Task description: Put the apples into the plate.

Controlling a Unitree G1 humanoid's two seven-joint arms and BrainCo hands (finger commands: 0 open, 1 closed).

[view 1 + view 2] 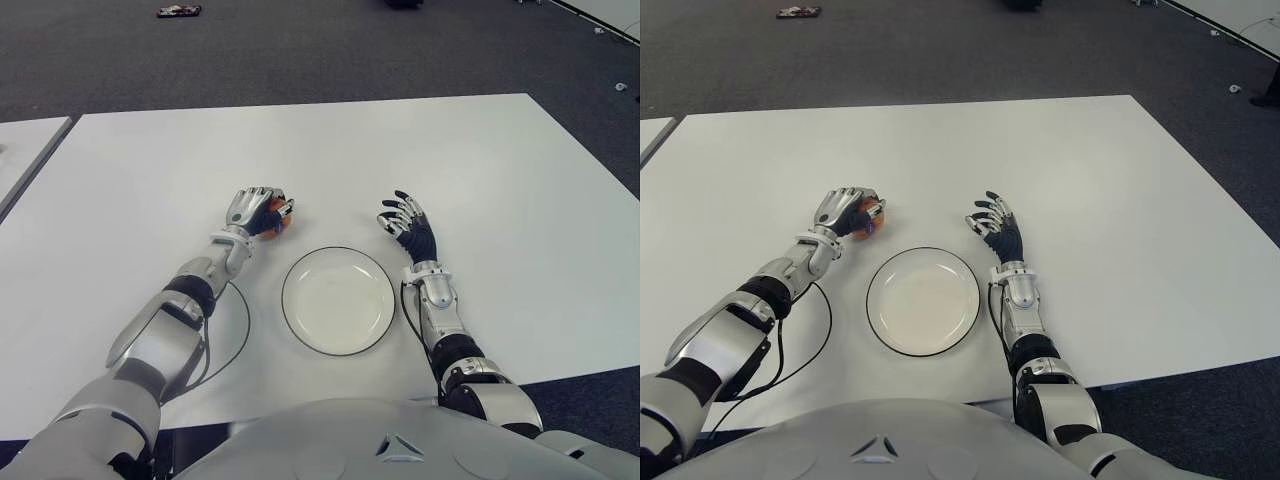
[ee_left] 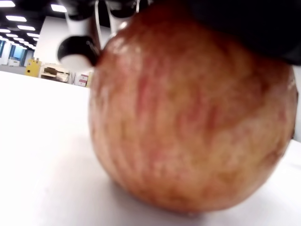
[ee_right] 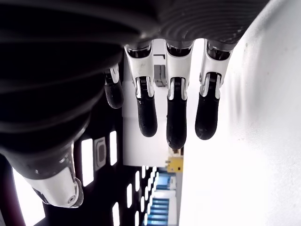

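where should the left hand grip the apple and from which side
Around its round body, from above. The apple sits on the white table, just beyond the plate on the robot's left, so only its top and sides are free. The left hand is already cupped over it that way. The right hand is open beside the plate.

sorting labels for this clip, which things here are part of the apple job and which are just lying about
Part of the job:
- apple, under the curled left hand, on the table
- plate, nothing in it
- right hand, open, beside the plate on its right

Just lying about:
- small dark object on the carpet beyond the table
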